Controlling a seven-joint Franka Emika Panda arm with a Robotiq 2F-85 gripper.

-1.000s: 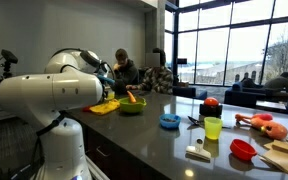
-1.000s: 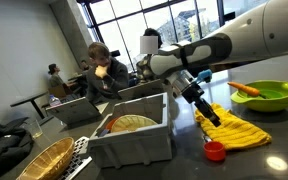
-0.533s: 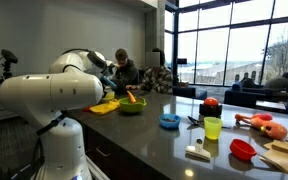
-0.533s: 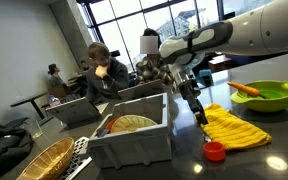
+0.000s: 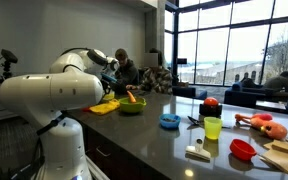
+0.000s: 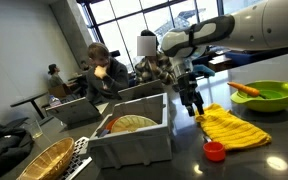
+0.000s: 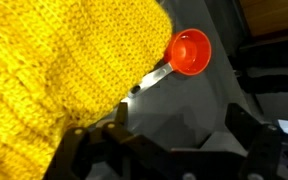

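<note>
Gripper (image 6: 193,108): the jaws are spread wide and nothing is held; the fingers (image 7: 96,148) are pointed down at the dark counter (image 6: 274,160).
Arm: the forearm is stretched level across an exterior view, and the wrist is bent steeply downward.
Yellow knitted cloth (image 6: 230,126): laid flat on the counter, its edge just beside the fingertips, untouched.
Red scoop (image 7: 189,50): seen just beside the cloth's edge.
Green bowl (image 6: 269,96): set beyond the cloth, with a carrot (image 6: 243,88) inside.
Grey bin (image 6: 134,140): placed on the gripper's other side.

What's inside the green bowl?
An orange carrot-like thing lies in the green bowl, poking over its rim. The near wall hides the bowl's bottom, so anything else there can't be seen.
</note>
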